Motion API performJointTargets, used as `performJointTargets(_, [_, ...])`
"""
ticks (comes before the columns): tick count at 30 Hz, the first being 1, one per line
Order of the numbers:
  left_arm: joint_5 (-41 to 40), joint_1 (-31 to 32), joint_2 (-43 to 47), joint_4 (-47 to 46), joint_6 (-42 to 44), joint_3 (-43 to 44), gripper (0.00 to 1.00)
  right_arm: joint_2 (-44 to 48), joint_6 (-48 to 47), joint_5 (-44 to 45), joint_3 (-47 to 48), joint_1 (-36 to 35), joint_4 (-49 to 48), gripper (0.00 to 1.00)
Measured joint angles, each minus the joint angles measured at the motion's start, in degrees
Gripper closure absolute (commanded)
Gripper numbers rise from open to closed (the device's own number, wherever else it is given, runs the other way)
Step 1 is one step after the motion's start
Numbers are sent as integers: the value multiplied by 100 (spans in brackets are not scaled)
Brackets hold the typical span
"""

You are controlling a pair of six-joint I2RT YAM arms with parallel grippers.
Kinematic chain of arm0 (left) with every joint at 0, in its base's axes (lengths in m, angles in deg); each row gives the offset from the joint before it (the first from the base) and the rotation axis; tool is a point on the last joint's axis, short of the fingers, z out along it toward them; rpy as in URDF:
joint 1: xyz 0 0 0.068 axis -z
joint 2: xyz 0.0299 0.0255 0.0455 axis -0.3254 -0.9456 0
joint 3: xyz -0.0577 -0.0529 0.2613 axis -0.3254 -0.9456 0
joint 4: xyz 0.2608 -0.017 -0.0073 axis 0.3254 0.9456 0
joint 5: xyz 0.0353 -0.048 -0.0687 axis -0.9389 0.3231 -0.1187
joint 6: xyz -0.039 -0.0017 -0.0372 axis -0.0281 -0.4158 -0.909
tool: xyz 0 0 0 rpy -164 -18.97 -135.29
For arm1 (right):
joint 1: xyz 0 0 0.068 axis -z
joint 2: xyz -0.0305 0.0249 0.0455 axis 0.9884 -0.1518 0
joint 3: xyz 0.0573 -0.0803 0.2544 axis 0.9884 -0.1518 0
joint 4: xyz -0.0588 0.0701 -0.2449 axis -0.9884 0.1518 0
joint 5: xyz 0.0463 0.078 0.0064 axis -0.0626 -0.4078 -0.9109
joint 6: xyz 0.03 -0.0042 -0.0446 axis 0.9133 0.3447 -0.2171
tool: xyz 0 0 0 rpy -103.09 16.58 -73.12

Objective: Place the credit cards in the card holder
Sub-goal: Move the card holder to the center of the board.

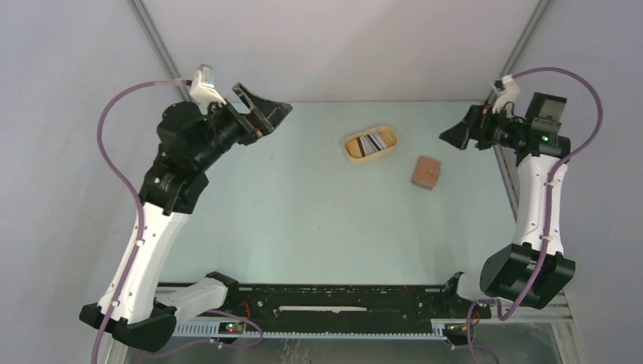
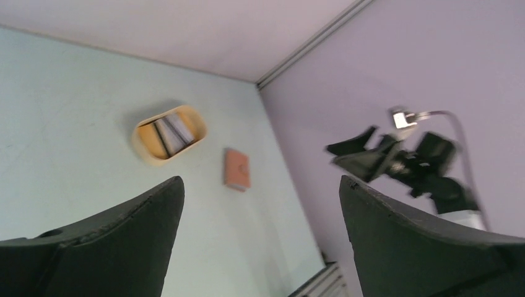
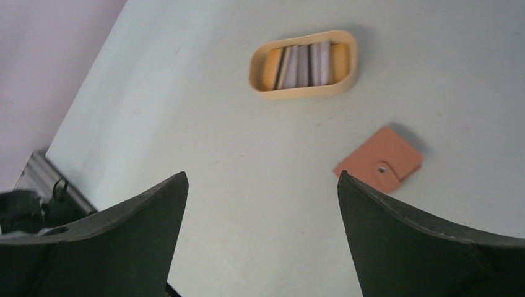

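Note:
The credit cards [image 1: 371, 142] lie stacked in a yellow oval tray [image 1: 353, 152] at the back middle of the table; they show too as credit cards [image 3: 303, 64] and credit cards [image 2: 171, 133]. The card holder [image 1: 426, 172], reddish-brown and folded shut with its snap tab up, lies just right of the tray, also seen as card holder [image 3: 379, 160] and card holder [image 2: 236, 169]. My left gripper [image 1: 271, 108] hovers high at the back left, open and empty. My right gripper [image 1: 453, 136] hangs at the back right, open and empty, a short way right of the card holder.
A metal rail [image 1: 334, 303] runs along the near edge between the arm bases. Grey walls close the table at the back and both sides. Purple cables loop from each wrist.

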State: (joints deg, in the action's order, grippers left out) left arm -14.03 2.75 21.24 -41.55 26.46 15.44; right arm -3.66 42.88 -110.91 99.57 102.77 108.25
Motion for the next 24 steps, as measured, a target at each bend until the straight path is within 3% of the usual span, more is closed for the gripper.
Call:
performJointTargets(4, [170, -15, -197, 282, -649, 892, 0, 26, -247, -59, -94, -350, 144, 0])
performJointTargets(8, [317, -17, -487, 540, -1296, 1757, 0, 33, -260, -118, -321, -192, 164, 0])
performJointTargets(13, [223, -17, -520, 881, -1947, 2092, 0, 11, -260, -98, -671, -181, 199, 0])
performJointTargets(24, [-7, -17, -828, 1421, -2221, 3239, 0, -396, -278, 162, -682, -581, 186, 0])
